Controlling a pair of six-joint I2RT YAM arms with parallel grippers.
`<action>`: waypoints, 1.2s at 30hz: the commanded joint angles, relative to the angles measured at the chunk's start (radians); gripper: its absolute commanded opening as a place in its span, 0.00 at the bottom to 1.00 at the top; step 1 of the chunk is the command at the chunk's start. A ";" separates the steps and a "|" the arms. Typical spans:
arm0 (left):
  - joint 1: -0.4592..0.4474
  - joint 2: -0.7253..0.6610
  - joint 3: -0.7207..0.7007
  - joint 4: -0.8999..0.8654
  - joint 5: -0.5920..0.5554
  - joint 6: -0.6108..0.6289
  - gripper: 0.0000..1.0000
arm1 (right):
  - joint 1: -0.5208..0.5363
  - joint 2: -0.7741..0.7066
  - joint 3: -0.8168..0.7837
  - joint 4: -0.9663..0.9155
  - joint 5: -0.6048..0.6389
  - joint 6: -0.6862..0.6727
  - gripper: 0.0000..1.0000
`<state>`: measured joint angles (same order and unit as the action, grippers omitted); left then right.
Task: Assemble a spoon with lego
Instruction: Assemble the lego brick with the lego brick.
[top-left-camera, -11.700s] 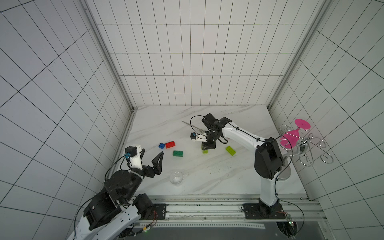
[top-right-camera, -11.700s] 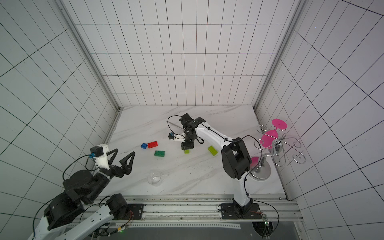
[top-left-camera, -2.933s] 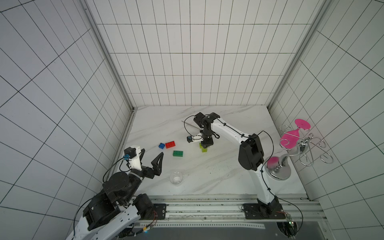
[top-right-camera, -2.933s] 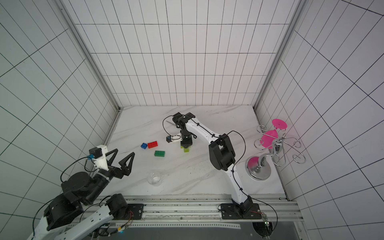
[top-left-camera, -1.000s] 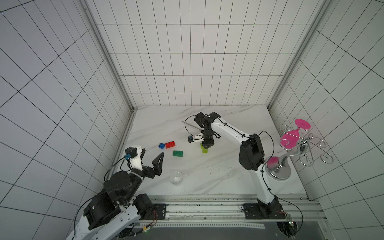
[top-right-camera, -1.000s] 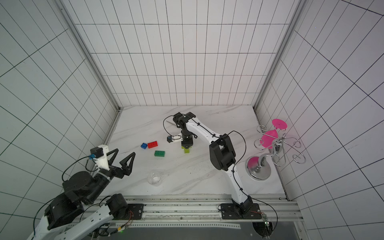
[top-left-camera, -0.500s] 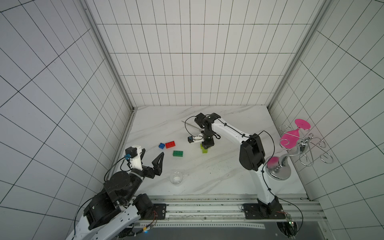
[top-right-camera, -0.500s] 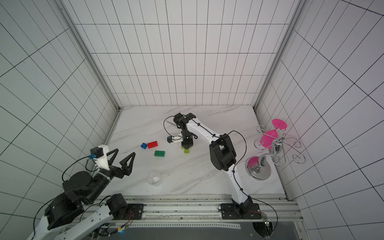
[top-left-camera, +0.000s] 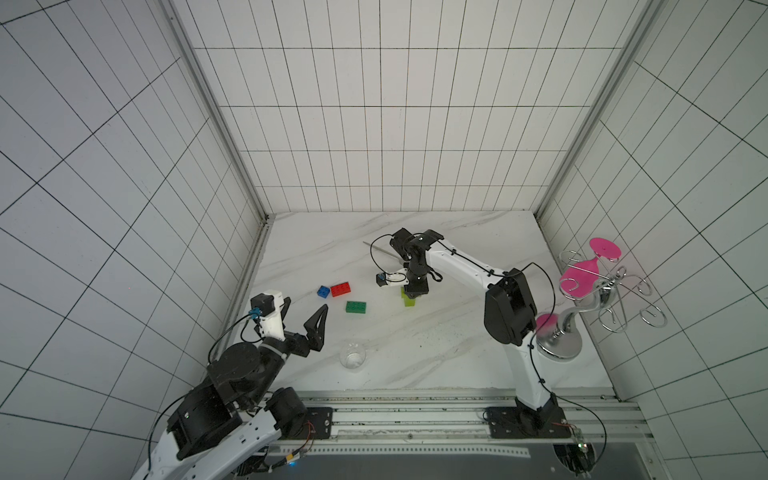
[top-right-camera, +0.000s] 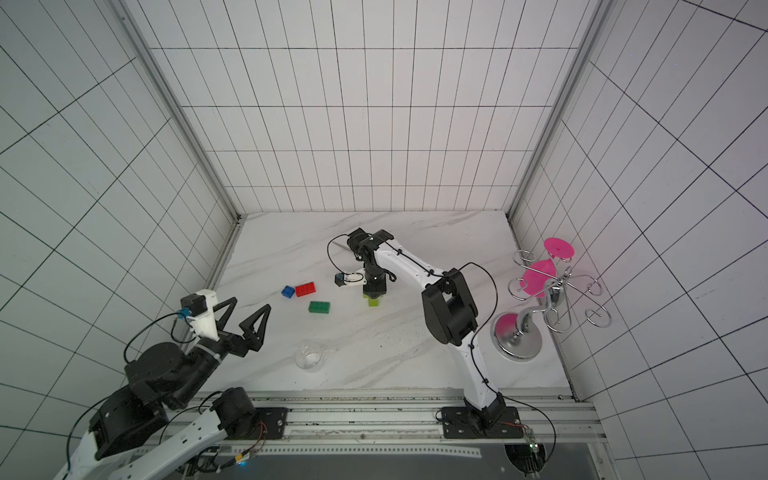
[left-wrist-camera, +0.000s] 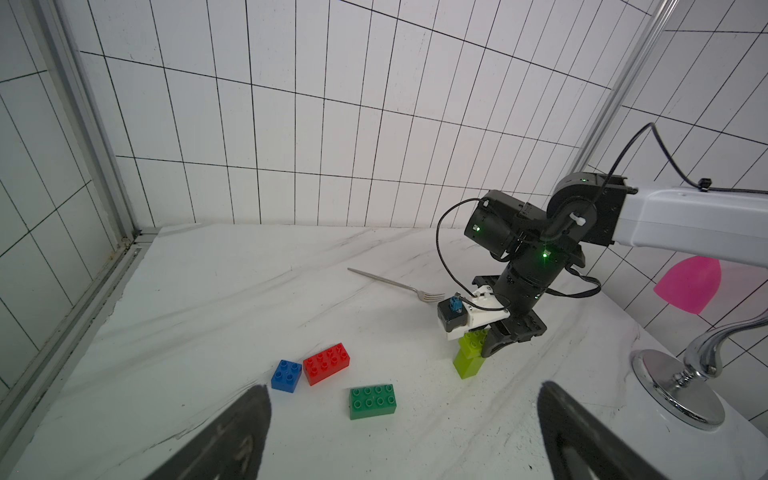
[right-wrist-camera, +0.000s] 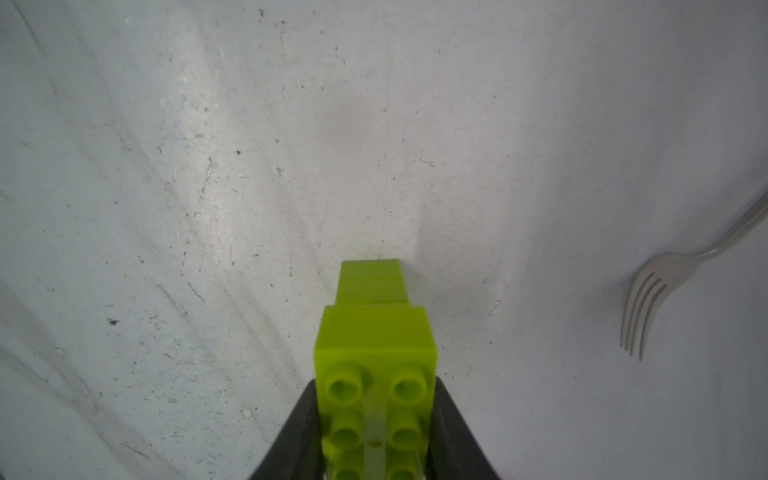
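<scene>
The white marble-veined tabletop (top-left-camera: 436, 345) of this white-tiled booth is slick, and mid-table the right gripper (left-wrist-camera: 494, 338) is clamped on a glossy lime green studded plastic brick (right-wrist-camera: 376, 353) seated atop a second lime green brick (left-wrist-camera: 468, 368); the spoon (top-right-camera: 374, 302) is so far just this stem. The left gripper (top-right-camera: 249, 305) hangs wide open and empty at the near left. I'd press straight down with studs squared, since the narrow stack could tip or skid. A small blue square brick (left-wrist-camera: 286, 375), red oblong brick (left-wrist-camera: 326, 363) and dark green oblong brick (left-wrist-camera: 372, 401) lie loose to its left, and a thin metal fork (left-wrist-camera: 395, 284) lies beyond.
</scene>
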<state>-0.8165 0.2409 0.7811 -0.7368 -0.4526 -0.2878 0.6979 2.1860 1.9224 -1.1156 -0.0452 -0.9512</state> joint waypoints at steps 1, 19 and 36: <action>-0.003 0.000 -0.008 0.007 0.000 0.010 0.98 | 0.014 0.104 -0.106 -0.023 0.046 0.022 0.26; -0.003 -0.006 -0.008 0.004 -0.011 0.012 0.98 | -0.003 0.258 0.148 -0.315 -0.103 -0.117 0.27; -0.003 -0.008 -0.010 0.008 -0.011 0.012 0.98 | -0.003 0.217 0.124 -0.231 -0.082 -0.061 0.32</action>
<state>-0.8165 0.2405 0.7811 -0.7368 -0.4530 -0.2874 0.6891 2.2887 2.0888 -1.2541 -0.1089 -1.0367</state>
